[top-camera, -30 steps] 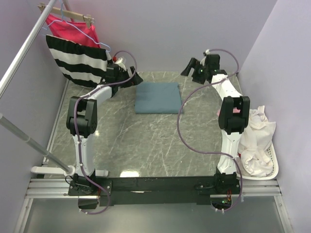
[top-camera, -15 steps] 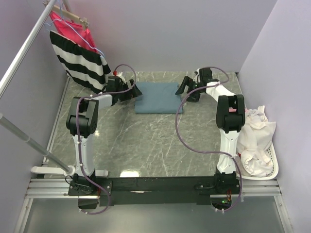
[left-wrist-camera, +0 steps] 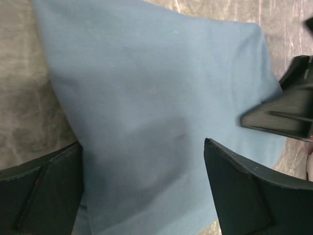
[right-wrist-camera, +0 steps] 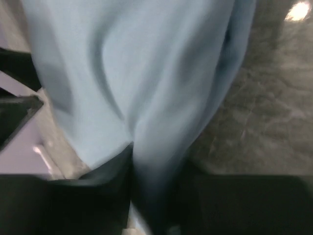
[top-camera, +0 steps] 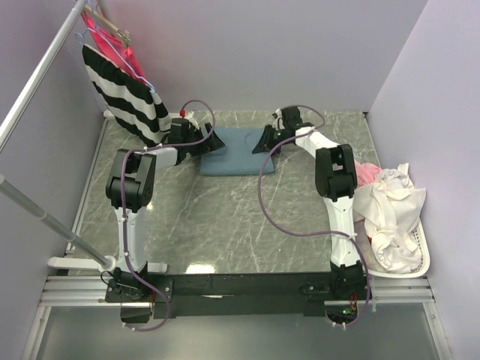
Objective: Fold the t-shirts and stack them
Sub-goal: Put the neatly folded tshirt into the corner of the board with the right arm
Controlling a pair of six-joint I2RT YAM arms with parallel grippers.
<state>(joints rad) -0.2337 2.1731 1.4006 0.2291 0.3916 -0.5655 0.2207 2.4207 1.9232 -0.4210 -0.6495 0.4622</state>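
Near the far edge of the table (top-camera: 225,217), the folded slate-blue shirt (top-camera: 234,151) sits slightly further left than a second ago. Meanwhile the right gripper (top-camera: 266,142) has dropped onto its right edge, apparently pinching cloth; the left gripper (top-camera: 209,142) straddles the left edge, wide apart. Probably a last fold or slide.

The top view looks steeply down from above and behind the arm bases onto the whole grey marbled table (top-camera: 225,217). The left wrist camera hangs close over the folded slate-blue cloth shirt (left-wrist-camera: 146,98), facing the black right gripper (left-wrist-camera: 274,111) across it. The right wrist camera, nearer and blurred, sits at the shirt's opposite edge. All three views share the shirt.
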